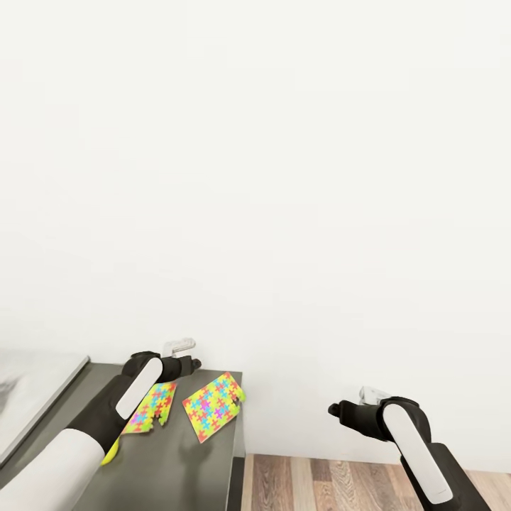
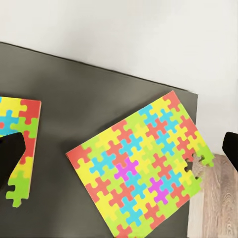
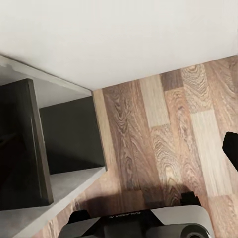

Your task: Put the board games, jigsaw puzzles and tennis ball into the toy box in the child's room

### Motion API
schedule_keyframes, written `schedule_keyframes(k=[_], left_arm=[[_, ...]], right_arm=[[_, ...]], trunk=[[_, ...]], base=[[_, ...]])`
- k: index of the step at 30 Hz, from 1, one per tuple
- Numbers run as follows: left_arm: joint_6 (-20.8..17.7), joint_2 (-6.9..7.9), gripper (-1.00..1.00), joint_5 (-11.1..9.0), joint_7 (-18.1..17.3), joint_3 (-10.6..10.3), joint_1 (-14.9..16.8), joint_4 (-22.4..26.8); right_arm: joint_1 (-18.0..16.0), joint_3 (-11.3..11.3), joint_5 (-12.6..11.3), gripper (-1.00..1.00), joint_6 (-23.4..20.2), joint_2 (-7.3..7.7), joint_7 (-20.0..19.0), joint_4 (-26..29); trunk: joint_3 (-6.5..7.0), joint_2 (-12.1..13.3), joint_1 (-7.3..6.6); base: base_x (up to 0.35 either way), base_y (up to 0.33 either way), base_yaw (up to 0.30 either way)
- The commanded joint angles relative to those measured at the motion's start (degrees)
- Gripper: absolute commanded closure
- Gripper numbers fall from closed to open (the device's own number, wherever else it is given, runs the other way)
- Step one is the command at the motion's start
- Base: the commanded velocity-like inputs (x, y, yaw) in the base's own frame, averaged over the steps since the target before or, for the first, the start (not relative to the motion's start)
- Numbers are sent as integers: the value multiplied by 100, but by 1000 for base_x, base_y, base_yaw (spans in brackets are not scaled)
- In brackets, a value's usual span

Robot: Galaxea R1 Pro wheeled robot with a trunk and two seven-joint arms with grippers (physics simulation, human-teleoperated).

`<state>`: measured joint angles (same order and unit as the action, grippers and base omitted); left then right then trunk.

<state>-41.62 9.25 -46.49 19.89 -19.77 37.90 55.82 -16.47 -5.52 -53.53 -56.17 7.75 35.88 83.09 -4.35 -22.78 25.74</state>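
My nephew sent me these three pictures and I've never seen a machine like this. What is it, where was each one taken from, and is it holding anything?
It is a simulated two-armed robot. The large picture looks down from its head; the other two come from cameras by each claw. The left claw hangs over a dark grey table where two colourful jigsaw puzzles lie flat: one at the table's end, one corner poking past the edge, the other partly under the arm. The right claw hangs over the wood floor, off the table's end. Neither seems to hold anything; I cannot tell whether they are open.
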Motion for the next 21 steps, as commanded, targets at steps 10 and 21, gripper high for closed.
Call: schedule_keyframes(k=[10,21], left_arm=[[-4,7,-100,-62,53,-19,7,8],[-4,7,-100,-62,50,-29,7,8]], right_arm=[[4,4,-53,-100,-16,15,56,6],[4,7,-53,-100,-17,16,59,4]], trunk=[[29,-14,4],[50,-14,4]], base=[[7,-5,-158],[30,0,-96]])
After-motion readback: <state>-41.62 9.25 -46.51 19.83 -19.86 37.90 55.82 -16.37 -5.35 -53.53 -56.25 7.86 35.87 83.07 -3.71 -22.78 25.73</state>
